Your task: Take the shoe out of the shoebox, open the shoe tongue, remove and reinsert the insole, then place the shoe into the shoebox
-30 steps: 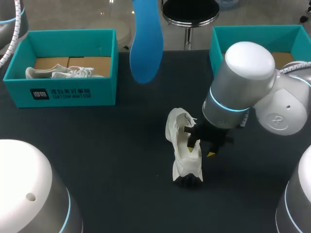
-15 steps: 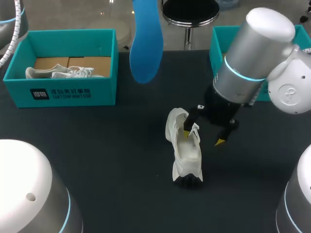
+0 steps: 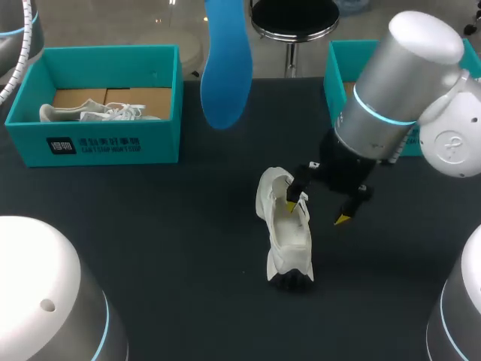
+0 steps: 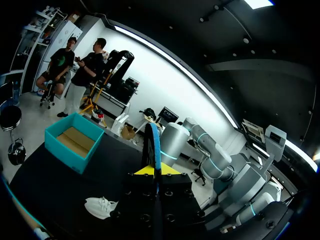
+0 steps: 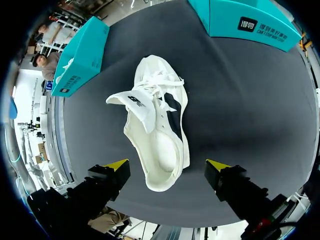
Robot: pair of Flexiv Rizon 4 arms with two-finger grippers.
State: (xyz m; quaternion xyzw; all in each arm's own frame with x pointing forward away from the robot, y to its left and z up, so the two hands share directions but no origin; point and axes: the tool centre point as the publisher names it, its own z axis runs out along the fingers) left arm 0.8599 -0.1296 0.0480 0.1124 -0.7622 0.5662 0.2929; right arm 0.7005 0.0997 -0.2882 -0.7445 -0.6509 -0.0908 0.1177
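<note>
White shoe lies on its sole near the middle of the dark table, out of any box, its tongue folded back and its inside bare in the right wrist view. The blue insole hangs high at 12 o'clock, pinched edge-on between the closed fingers of the left gripper. The right gripper hovers just above the shoe's opening, fingers spread wide and holding nothing. A teal shoebox sits at 2 o'clock; a second box at 10 o'clock holds another shoe. By my reading, unboxing, tongue opening and insole removal are done; reinserting the insole and boxing the shoe remain.
</note>
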